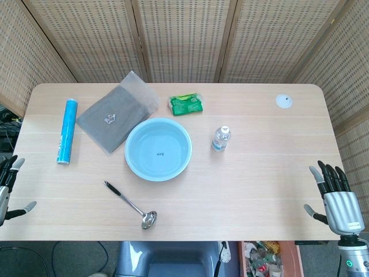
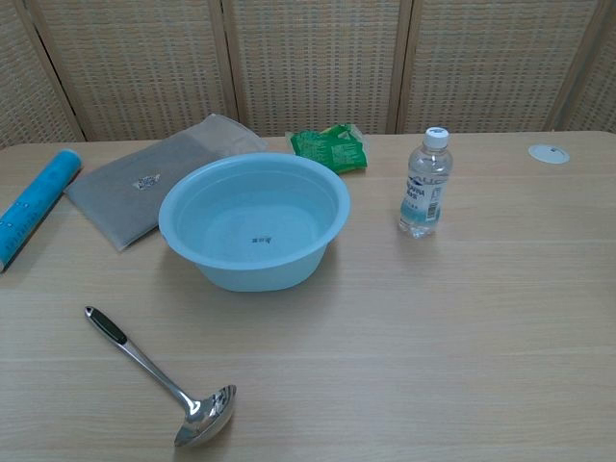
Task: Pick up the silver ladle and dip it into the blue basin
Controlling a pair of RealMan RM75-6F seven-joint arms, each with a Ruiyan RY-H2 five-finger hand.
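Note:
The silver ladle (image 1: pixel 130 205) (image 2: pixel 161 377) lies flat on the table near the front edge, its black-tipped handle pointing up-left and its bowl toward the front. Just behind it stands the blue basin (image 1: pixel 158 149) (image 2: pixel 254 220), empty and upright. My left hand (image 1: pixel 8 187) hovers off the table's left front corner, fingers apart and holding nothing. My right hand (image 1: pixel 334 196) is at the right front corner, fingers spread upward, also holding nothing. Neither hand appears in the chest view.
A blue tube (image 1: pixel 67 131) (image 2: pixel 34 203) lies at the left. A grey cloth (image 1: pixel 118 111) (image 2: pixel 154 176) sits behind the basin. A green packet (image 1: pixel 187 104) (image 2: pixel 331 146), a small water bottle (image 1: pixel 221 138) (image 2: pixel 425 184) and a white disc (image 1: pixel 283 101) (image 2: pixel 548 153) lie further back and right.

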